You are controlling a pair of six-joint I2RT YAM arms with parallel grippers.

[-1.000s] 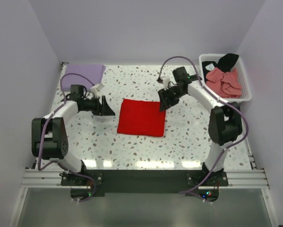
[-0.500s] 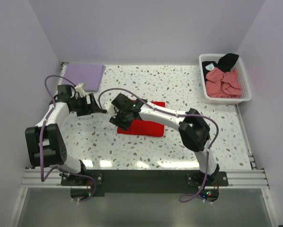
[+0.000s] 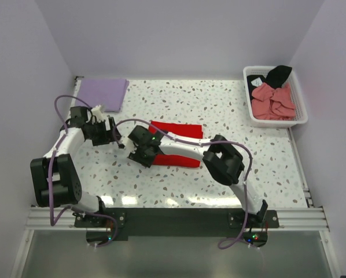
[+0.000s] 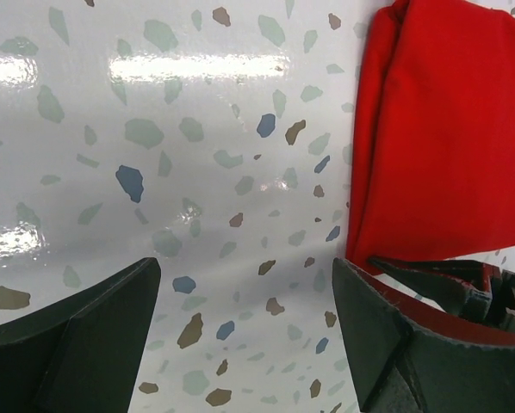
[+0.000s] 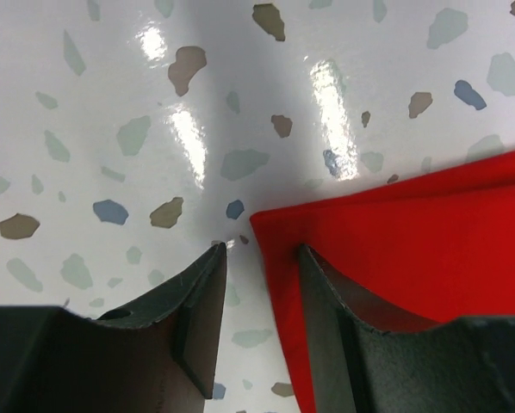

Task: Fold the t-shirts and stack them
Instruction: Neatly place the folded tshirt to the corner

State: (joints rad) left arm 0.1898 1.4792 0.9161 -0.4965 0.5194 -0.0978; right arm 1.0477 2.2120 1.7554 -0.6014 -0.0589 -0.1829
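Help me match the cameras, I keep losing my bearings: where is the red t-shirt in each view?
Top external: the red t-shirt lies folded at mid-table.
Left wrist: upper right, running off the right edge.
Right wrist: lower right, with one corner reaching the middle of the picture.
Shared landmark: the speckled tabletop, bare to the picture's left of the shirt in every view.

I see left gripper [image 4: 245, 268] jaws wide apart, left arm [image 3: 69, 142] bent. Right arm [image 3: 187, 147] stretched across leftward, right gripper [image 5: 262, 255] jaws partly apart.
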